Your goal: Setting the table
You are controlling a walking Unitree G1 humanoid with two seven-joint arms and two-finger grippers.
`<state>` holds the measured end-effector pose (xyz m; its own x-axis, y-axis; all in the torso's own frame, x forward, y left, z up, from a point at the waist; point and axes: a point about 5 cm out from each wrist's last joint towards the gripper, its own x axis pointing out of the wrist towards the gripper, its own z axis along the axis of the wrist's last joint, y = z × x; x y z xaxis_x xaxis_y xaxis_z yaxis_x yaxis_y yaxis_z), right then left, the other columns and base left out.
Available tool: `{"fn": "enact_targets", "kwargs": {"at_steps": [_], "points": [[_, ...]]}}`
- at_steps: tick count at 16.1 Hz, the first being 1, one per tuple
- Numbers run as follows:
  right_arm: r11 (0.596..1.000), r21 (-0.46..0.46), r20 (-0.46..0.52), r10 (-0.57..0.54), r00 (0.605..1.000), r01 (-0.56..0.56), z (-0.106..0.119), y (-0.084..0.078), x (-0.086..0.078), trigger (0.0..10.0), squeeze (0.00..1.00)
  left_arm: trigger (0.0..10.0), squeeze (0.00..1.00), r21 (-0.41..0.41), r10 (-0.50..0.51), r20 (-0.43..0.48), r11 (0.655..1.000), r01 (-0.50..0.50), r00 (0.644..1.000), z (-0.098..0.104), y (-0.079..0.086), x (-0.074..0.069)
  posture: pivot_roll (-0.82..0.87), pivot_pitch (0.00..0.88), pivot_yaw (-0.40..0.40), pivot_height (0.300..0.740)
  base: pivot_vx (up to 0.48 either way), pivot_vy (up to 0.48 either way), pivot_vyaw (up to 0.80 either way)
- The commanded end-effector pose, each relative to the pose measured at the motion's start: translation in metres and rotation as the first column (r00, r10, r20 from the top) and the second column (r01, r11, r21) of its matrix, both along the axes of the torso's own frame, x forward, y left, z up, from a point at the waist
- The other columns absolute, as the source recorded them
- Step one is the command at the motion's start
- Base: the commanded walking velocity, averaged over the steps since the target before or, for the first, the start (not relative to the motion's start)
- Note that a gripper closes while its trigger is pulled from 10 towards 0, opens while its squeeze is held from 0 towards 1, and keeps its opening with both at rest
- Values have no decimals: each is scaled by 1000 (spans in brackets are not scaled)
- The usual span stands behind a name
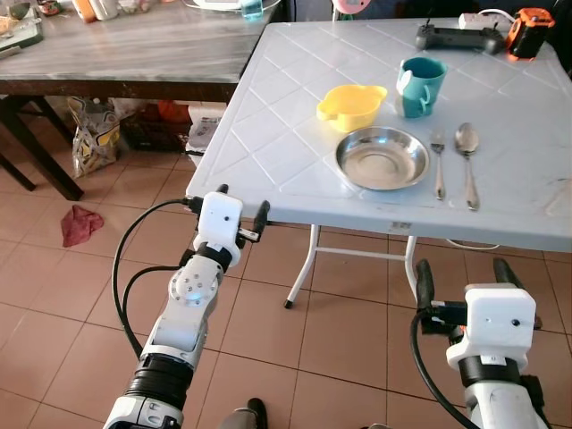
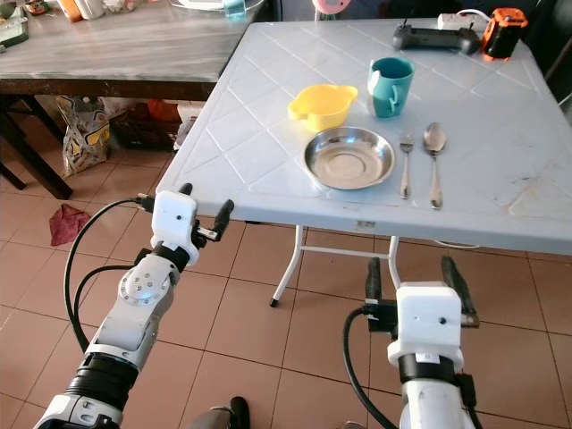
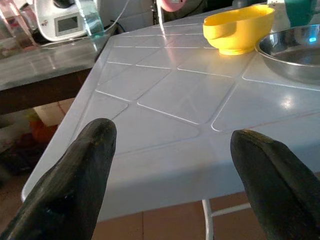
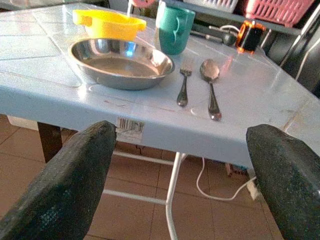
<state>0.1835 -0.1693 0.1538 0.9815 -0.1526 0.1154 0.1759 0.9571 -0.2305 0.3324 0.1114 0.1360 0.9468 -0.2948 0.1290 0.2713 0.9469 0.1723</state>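
Observation:
On the white folding table (image 1: 268, 134) stand a steel plate (image 1: 382, 157), a yellow bowl (image 1: 350, 105) behind it and a teal mug (image 1: 419, 85) beside the bowl. A fork (image 1: 438, 161) and a spoon (image 1: 467, 159) lie parallel to the right of the plate. My left gripper (image 1: 239, 202) is open and empty, held just above the table's near left edge. My right gripper (image 1: 463, 275) is also open and empty, in front of the near edge, in line with the cutlery. The right wrist view looks across the plate (image 4: 120, 62), fork (image 4: 183, 85) and spoon (image 4: 211, 85).
A black controller (image 1: 458, 37) and an orange device (image 1: 529, 31) sit at the table's far side. A grey-topped wooden table (image 1: 125, 54) stands to the left with bags (image 1: 94, 134) beneath. A red cloth (image 1: 79, 223) lies on the tiled floor.

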Motion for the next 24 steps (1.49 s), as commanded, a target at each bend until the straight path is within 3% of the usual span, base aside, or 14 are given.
{"fn": "enact_targets", "kwargs": {"at_steps": [1, 6, 10, 15, 20, 24], "points": [[999, 23, 7, -23, 1000, 23, 2, -3, -3, 10000, 0, 10000, 0, -5, -16, 2, 1000, 16, 1000, 2, -1, 0, -165, 181, 96, 740, 0, 0, 0], [999, 32, 14, -39, 999, 39, 6, -7, -1, 10000, 0, 10000, 0, -30, -67, 18, 997, 67, 998, 10, 1, 0, -159, 177, 92, 740, 0, 0, 0], [999, -19, 90, -38, 995, 40, 29, -7, -6, 10000, 0, 10000, 0, -69, -77, 42, 994, 80, 996, 26, 8, -2, -155, 169, 91, 740, 0, 0, 0], [997, -49, 36, -64, 997, 66, 28, -20, -25, 10000, 0, 10000, 0, -36, -58, -38, 998, 57, 998, 4, 28, -17, -137, 155, 98, 740, 0, 0, 0], [998, -38, -23, -55, 998, 54, 14, -19, -26, 10000, 0, 10000, 0, 14, -28, -71, 999, 29, 997, -6, 46, -29, -115, 155, 94, 740, 0, 0, 0], [999, -15, -23, -38, 999, 38, 11, -18, -22, 10000, 0, 10000, 0, 10, -33, -68, 999, 34, 997, -4, 43, -28, -108, 152, 95, 740, 0, 0, 0]]}}
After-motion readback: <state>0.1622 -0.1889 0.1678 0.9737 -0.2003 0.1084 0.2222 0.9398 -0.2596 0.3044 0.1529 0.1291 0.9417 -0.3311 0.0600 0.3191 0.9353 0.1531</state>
